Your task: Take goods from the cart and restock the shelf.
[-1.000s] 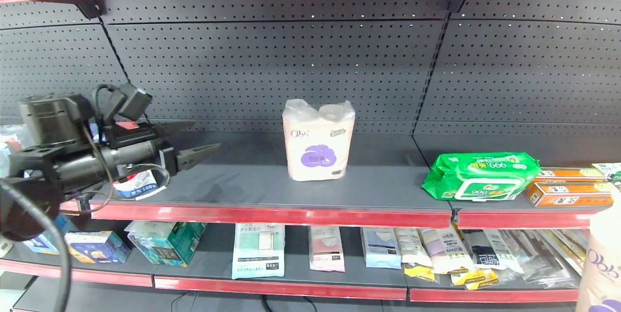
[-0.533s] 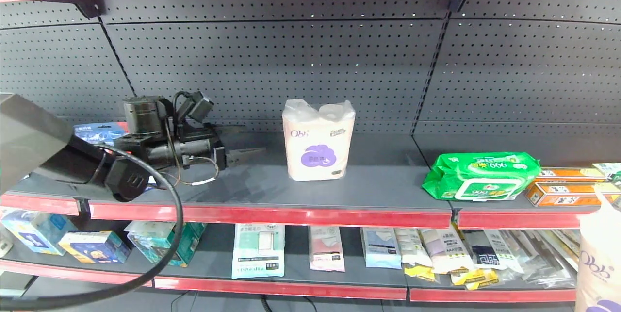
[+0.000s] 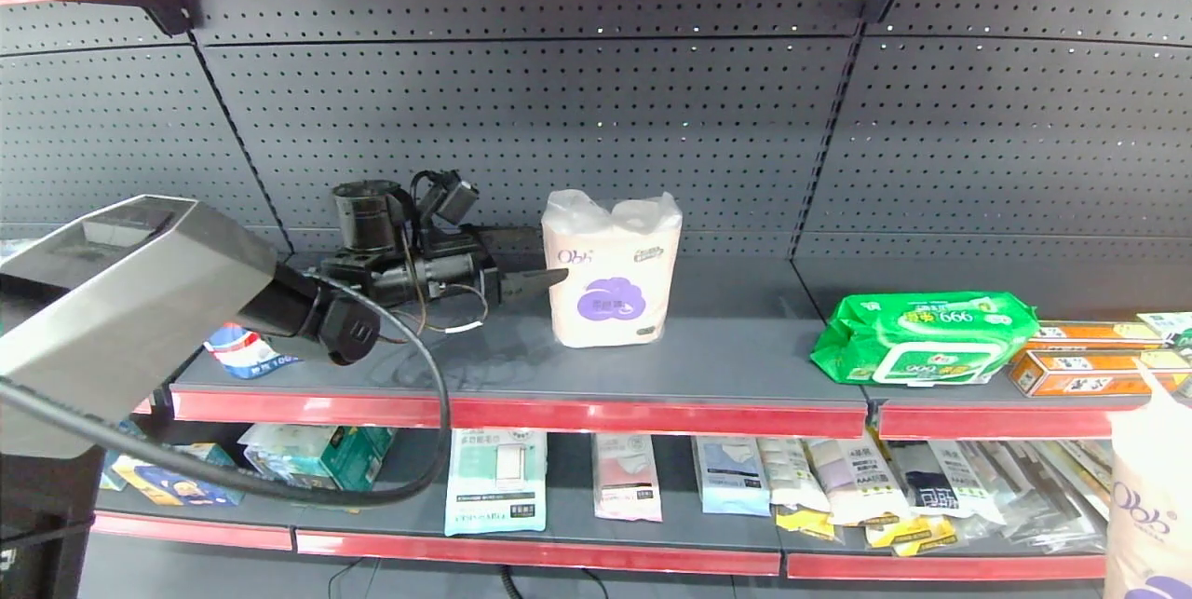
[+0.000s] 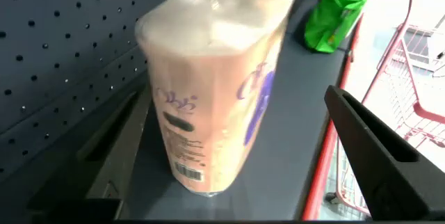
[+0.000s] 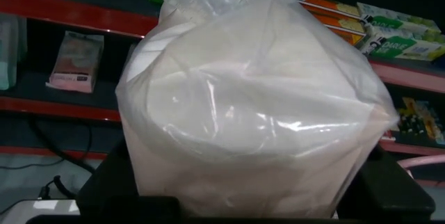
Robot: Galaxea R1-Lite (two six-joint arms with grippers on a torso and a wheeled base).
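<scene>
Middle shelf deck: grey, red front strip, pegboard back.
Toilet roll pack: upright at mid-deck, near pegboard.
Second toilet roll pack: off shelf, at 4 o'clock from wet wipes pack. Clamped in right gripper, dark fingers pressed to both sides.
Left gripper: at 9 o'clock of toilet roll pack, level above deck. Jaws spread wide, straddling pack's near end; contact not discernible.
Wet wipes pack: green, lying flat, at 3 o'clock of toilet roll pack, well apart.
Orange boxes: stacked, just beside wet wipes pack at 3 o'clock.
</scene>
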